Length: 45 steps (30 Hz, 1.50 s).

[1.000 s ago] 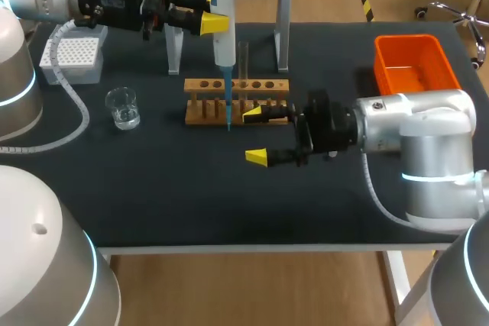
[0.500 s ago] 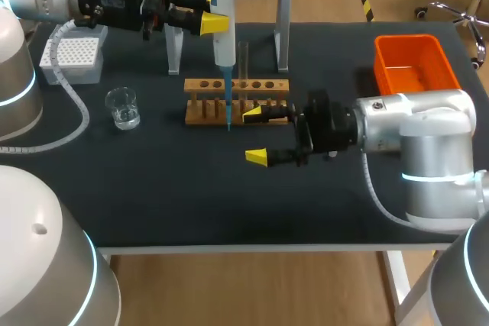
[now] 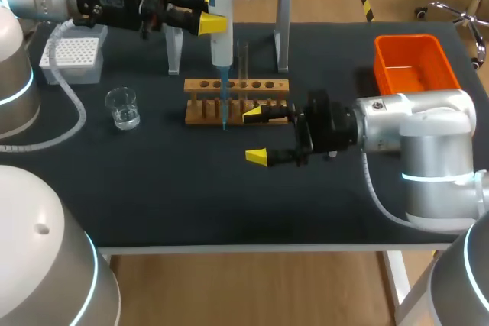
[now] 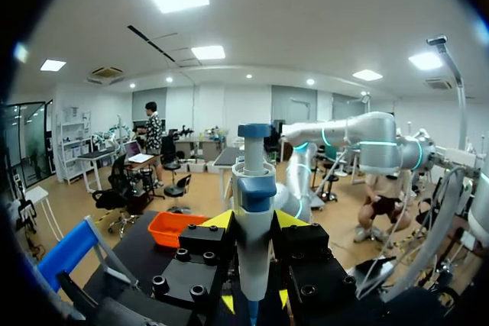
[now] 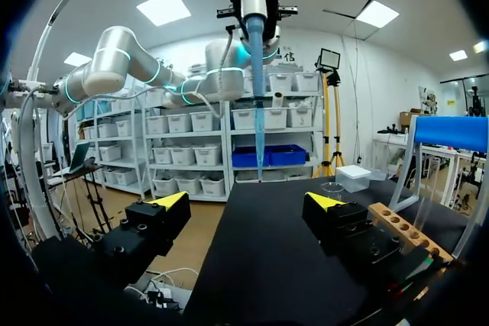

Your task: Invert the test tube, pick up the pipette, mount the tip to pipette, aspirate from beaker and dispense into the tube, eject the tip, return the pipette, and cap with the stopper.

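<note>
The white, blue-tipped pipette has been shifted slightly left, clamped in the left gripper over the wooden rack; the right gripper is wide open, empty; through misalignment, the rim of the clear glass test tube could be struck.

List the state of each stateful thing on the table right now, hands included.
left hand: shut on pipette
pipette: upright, held off the table, blue tip mounted
right hand: open, empty
test tube: upright in rack, no stopper seen
beaker: upright, a little liquid inside
orange bin: nothing visible inside
</note>
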Each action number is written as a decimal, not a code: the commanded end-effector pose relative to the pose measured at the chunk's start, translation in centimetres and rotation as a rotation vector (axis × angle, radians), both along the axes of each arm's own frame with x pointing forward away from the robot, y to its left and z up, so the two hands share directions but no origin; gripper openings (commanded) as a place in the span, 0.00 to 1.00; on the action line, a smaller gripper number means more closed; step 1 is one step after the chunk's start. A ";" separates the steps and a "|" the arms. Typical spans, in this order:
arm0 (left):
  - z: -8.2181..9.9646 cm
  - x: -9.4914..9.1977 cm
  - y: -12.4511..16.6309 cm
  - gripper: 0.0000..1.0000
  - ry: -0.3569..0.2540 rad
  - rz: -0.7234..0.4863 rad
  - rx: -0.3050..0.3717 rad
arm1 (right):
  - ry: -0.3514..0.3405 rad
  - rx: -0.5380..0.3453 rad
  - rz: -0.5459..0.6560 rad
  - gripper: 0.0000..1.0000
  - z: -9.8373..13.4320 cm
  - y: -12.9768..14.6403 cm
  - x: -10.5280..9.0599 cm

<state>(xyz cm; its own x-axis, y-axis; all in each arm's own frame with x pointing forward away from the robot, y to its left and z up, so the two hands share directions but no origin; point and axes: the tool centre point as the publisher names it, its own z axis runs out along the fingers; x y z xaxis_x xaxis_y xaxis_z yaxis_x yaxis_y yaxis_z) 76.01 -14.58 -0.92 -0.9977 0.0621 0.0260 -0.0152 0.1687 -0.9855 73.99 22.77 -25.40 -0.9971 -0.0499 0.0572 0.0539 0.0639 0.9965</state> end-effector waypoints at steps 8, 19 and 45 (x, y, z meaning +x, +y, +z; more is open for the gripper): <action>-0.2 3.8 6.8 0.00 -0.027 0.053 0.018 | -0.001 -0.001 -0.001 1.00 0.1 -0.1 -0.1; -1.2 10.0 14.2 0.00 -0.103 0.121 0.022 | -0.001 -0.001 -0.001 1.00 0.1 -0.1 -0.1; -7.9 16.2 21.5 0.00 -0.093 0.221 -0.003 | -0.001 -0.001 -0.001 1.00 0.1 -0.1 -0.1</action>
<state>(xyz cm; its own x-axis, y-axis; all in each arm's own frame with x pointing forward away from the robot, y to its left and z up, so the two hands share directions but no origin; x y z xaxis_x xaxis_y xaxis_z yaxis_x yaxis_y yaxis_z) 91.82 6.48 -8.39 -0.9837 -0.1659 -0.0700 0.0406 0.1742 -0.9839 73.98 22.76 -25.39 -0.9971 -0.0499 0.0571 0.0539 0.0642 0.9965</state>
